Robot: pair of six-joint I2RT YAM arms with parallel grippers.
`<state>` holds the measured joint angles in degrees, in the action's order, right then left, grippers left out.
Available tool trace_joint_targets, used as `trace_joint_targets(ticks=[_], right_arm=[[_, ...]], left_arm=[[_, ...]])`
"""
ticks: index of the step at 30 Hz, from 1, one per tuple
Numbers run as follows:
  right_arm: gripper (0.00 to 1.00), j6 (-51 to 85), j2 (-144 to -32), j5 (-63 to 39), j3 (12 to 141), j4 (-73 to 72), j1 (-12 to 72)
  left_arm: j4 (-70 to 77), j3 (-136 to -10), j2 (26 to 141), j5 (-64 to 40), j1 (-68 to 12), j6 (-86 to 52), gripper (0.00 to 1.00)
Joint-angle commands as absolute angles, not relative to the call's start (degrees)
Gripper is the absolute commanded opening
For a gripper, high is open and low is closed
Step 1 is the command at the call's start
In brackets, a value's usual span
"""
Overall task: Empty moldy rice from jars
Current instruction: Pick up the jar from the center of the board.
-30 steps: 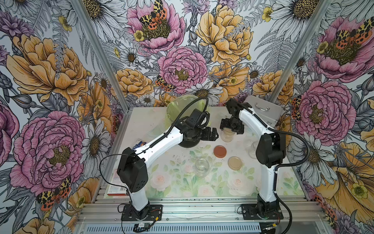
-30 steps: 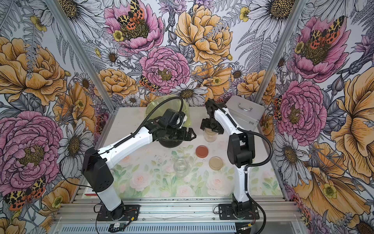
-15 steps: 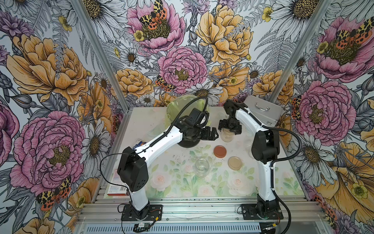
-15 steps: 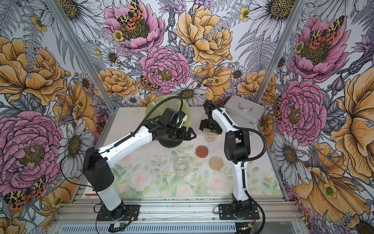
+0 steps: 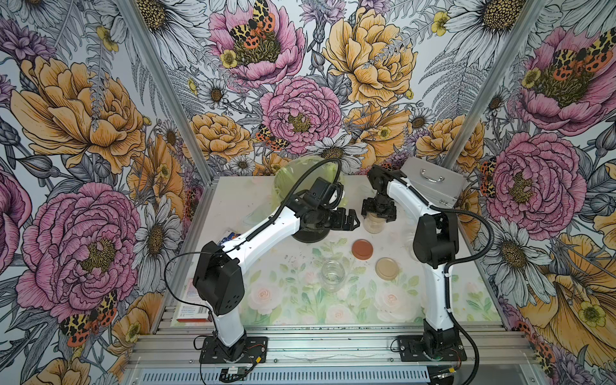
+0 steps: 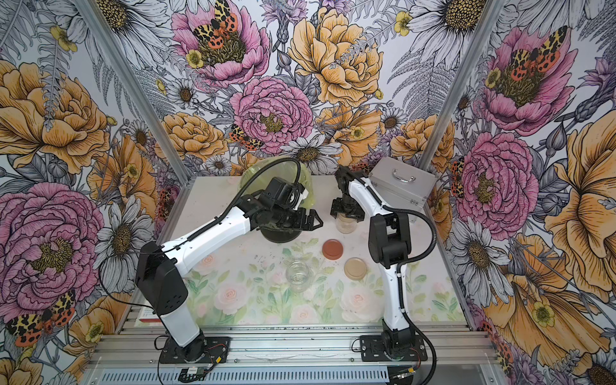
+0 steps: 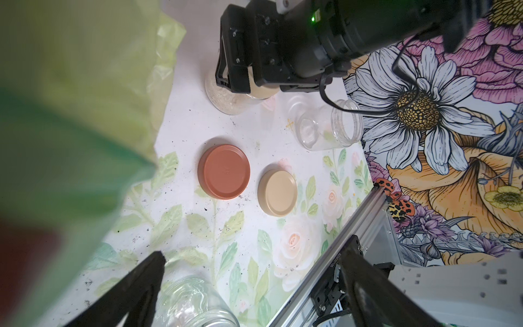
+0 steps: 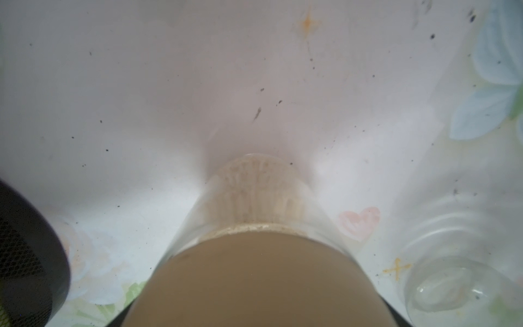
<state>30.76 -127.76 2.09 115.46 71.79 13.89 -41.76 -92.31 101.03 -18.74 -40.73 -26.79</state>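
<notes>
Glass, clear and squat, the rice-filled jar [image 5: 373, 226] with its beige screw lid [image 8: 249, 283] stands upright just beside the dark bin lined with a yellow-green bag [image 5: 283, 181]. Off-white moldy rice [image 7: 223, 99] shows through its wall. The right gripper [image 5: 379, 216] straddles the lid from above; whether its jaws press it I cannot tell. The left gripper [image 5: 352, 220], spread wide and empty, hovers by the bin. The jar is probably weighty, rigid, slick and breakable: take the lid by its rim, and steady the wall below the neck.
</notes>
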Motion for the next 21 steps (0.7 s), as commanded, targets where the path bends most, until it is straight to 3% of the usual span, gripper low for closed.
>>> trace_joint_targets(ticks=[1,10,17,21], right_arm=[[0.78,30.32,-128.72,3.60,115.82,70.93,13.57],[0.39,30.06,-126.25,3.41,114.92,71.06,13.54],[0.27,29.29,-120.99,-0.28,113.53,73.77,13.66],[0.26,28.61,-117.77,-1.99,112.37,75.20,13.57]], left_arm=[[-41.31,-91.86,100.66,-19.01,-39.60,-26.28,0.99],[-41.31,-91.87,100.23,-19.16,-39.65,-25.26,0.99],[-41.22,-93.05,99.34,-18.68,-39.55,-23.19,0.99],[-40.79,-93.71,98.37,-18.46,-39.55,-22.70,0.99]])
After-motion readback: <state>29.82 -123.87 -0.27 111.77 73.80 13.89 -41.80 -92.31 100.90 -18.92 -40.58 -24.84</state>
